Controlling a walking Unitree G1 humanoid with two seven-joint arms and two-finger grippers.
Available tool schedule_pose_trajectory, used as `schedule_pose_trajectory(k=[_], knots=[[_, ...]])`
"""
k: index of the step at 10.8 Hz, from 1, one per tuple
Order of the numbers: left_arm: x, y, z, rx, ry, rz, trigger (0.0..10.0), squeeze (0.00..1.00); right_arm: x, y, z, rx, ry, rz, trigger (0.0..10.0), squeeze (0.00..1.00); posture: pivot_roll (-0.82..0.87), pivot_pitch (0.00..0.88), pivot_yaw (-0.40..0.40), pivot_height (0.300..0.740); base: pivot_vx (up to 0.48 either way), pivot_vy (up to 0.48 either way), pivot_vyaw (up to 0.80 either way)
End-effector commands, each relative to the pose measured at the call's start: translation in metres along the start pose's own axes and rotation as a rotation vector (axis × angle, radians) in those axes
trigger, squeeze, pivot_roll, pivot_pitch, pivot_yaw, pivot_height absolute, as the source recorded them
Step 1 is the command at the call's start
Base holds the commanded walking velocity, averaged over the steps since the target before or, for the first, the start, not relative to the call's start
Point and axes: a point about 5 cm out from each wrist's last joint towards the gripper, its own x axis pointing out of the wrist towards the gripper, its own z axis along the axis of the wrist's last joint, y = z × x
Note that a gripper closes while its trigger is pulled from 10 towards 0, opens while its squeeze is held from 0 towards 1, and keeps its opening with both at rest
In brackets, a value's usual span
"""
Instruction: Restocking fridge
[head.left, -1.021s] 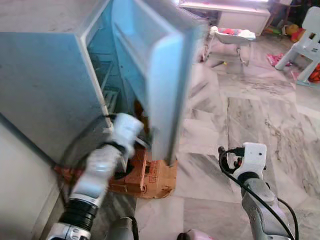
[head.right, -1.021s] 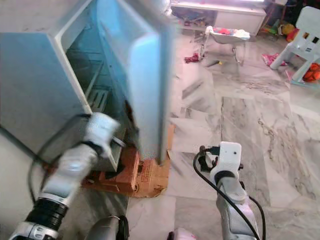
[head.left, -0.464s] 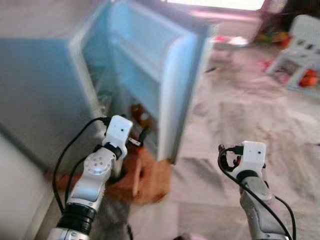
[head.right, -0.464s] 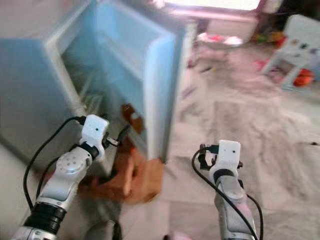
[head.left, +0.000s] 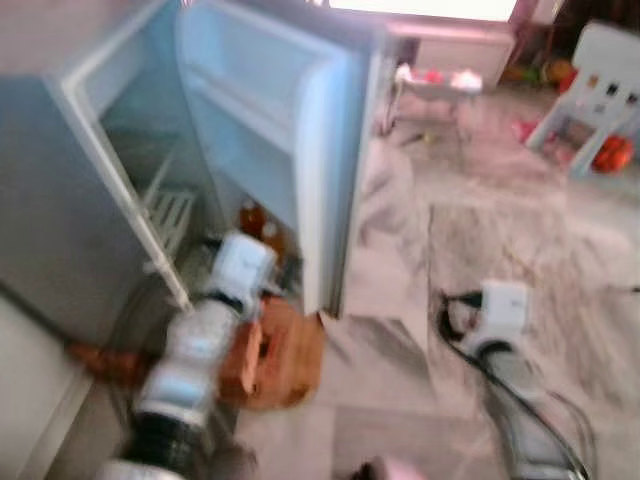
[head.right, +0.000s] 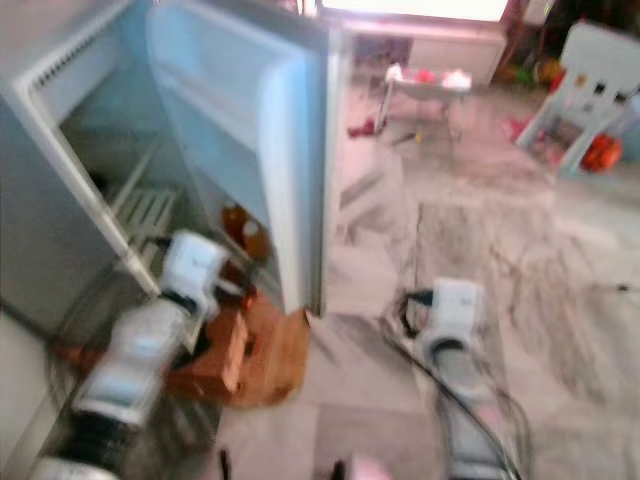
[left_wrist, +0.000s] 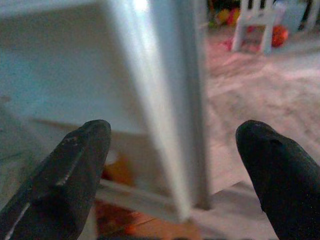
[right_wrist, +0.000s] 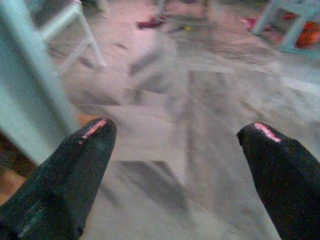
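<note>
A pale blue fridge (head.left: 60, 200) stands at the left with its door (head.left: 290, 150) swung open. A white wire shelf (head.left: 165, 215) shows inside, and brown bottles (head.left: 255, 220) sit low by the door's foot. My left arm (head.left: 200, 340) reaches toward the fridge's bottom front. In the left wrist view my left gripper (left_wrist: 170, 165) is open, its fingers (left_wrist: 65, 180) wide apart with the door's edge (left_wrist: 165, 100) ahead of them. My right arm (head.left: 500, 310) is held out over the floor. My right gripper (right_wrist: 175, 165) is open and holds nothing.
An orange cardboard box (head.left: 275, 350) lies on the floor at the fridge's foot, under my left arm. Marble floor (head.left: 500, 220) stretches to the right. A small white seat (head.left: 435, 85), a white plastic chair (head.left: 600, 90) and scattered toys (head.left: 610, 155) stand at the back.
The whole picture has shifted and stays blurred, so the camera has moved. More of the fridge's inside shows now. My left arm remains low by the door's foot; the right arm has risen a little.
</note>
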Motion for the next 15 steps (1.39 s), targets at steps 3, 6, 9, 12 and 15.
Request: schedule_pose_trajectory(k=[3, 6, 9, 12, 15], knots=[[0.000, 0.013, -0.001, 0.031, 0.031, 0.060, 10.0, 0.00, 0.004, 0.009, 0.011, -0.002, -0.052, 0.017, 10.0, 0.00, 0.09, 0.056, -0.027, 0.740, 0.457, 0.000, 0.00], [0.004, 0.018, 0.000, 0.048, 0.037, 0.095, 10.0, 0.00, 0.008, 0.009, 0.015, 0.000, -0.069, 0.023, 10.0, 0.00, 0.09, 0.048, -0.029, 0.740, 0.480, 0.000, -0.53], [0.004, 0.023, -0.004, 0.034, 0.064, 0.156, 10.0, 0.00, 0.010, 0.010, 0.016, -0.009, -0.076, 0.028, 10.0, 0.00, 0.09, 0.044, -0.029, 0.740, 0.480, 0.000, 0.00], [0.008, 0.037, -0.007, 0.026, 0.091, 0.233, 10.0, 0.00, 0.010, 0.008, 0.016, -0.013, -0.079, 0.028, 10.0, 0.00, 0.08, 0.041, -0.029, 0.740, 0.367, 0.306, 0.00], [0.022, 0.010, 0.007, 0.034, 0.011, 0.082, 10.0, 0.00, 0.010, 0.009, 0.017, -0.013, -0.088, 0.026, 10.0, 0.00, 0.08, 0.041, -0.028, 0.740, 0.449, 0.087, 0.00]])
